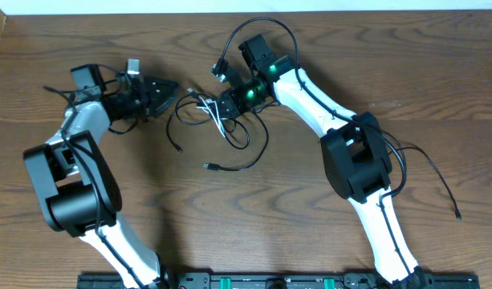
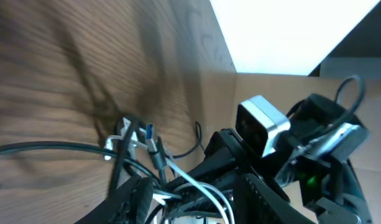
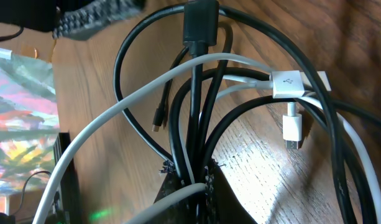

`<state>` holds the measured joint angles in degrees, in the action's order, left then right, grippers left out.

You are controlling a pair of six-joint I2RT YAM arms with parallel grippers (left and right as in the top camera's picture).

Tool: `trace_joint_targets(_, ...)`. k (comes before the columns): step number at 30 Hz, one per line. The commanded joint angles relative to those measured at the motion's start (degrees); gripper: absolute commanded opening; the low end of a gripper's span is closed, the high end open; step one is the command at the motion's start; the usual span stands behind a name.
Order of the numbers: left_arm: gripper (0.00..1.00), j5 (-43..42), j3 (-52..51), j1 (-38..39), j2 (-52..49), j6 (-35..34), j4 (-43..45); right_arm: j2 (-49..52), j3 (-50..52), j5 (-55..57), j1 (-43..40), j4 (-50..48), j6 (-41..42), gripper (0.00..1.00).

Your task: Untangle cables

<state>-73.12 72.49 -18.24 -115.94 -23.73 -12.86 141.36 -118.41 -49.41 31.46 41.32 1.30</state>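
The cables (image 1: 216, 120) are a tangle of thin black cords and one white cord on the wooden table between my two grippers, with loops trailing toward the front and a plug end (image 1: 207, 166). My right gripper (image 1: 227, 103) is shut on the bundle. In the right wrist view, black and white cords (image 3: 196, 106) run into its closed fingers (image 3: 191, 180), and a white USB plug (image 3: 289, 84) lies beside them. My left gripper (image 1: 172, 90) is at the tangle's left end. In the left wrist view its fingers (image 2: 196, 202) stand apart, with the white cord (image 2: 196, 183) and black cords beyond their tips.
The right arm's wrist camera (image 2: 261, 124) is close in front of the left gripper. A thin black cord (image 1: 438, 181) trails on the table right of the right arm. The table's far edge (image 1: 149, 16) meets a white wall.
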Motion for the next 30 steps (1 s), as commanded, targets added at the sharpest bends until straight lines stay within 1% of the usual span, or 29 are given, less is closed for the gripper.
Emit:
trace_joint_targets(1, 0.48, 6.14, -0.22, 2.27, -0.22, -2.58, -0.81, -2.34, -0.37, -0.61, 0.46, 0.07, 0.28, 0.01)
trace_joint_targets(6, 0.48, 14.49, -0.24, 3.54, -0.22, -3.19, -3.41, -2.34, -0.37, -0.63, 0.52, 0.09, 0.31, 0.01)
trace_joint_targets(14, 0.48, 15.78, -0.22, 5.77, -0.22, -3.23, -3.1, -2.34, -0.37, -0.66, 1.55, 0.09, 0.31, 0.01)
trace_joint_targets(22, 0.48, 15.78, -0.22, 5.95, -0.22, -3.63, -3.13, -2.34, -0.37, -0.66, 3.91, -0.15, 0.33, 0.01)
trace_joint_targets(23, 0.42, 15.78, -0.22, 5.95, -0.22, -3.63, -3.13, -2.34, -0.37, -0.63, 4.17, -0.17, 0.33, 0.01)
trace_joint_targets(25, 0.13, 15.76, -0.22, 5.95, -0.22, -3.63, -3.13, -2.34, -0.37, -0.59, 4.63, -0.24, 0.31, 0.01)
trace_joint_targets(26, 0.07, 15.78, -0.22, 5.95, -0.22, -3.63, -3.15, -2.34, -0.37, -0.33, 4.74, -0.31, 0.31, 0.01)
trace_joint_targets(30, 0.07, 15.78, -0.22, 5.92, -0.22, -3.61, -3.15, -2.34, -0.37, 4.61, 4.61, -0.37, 0.33, 0.04)
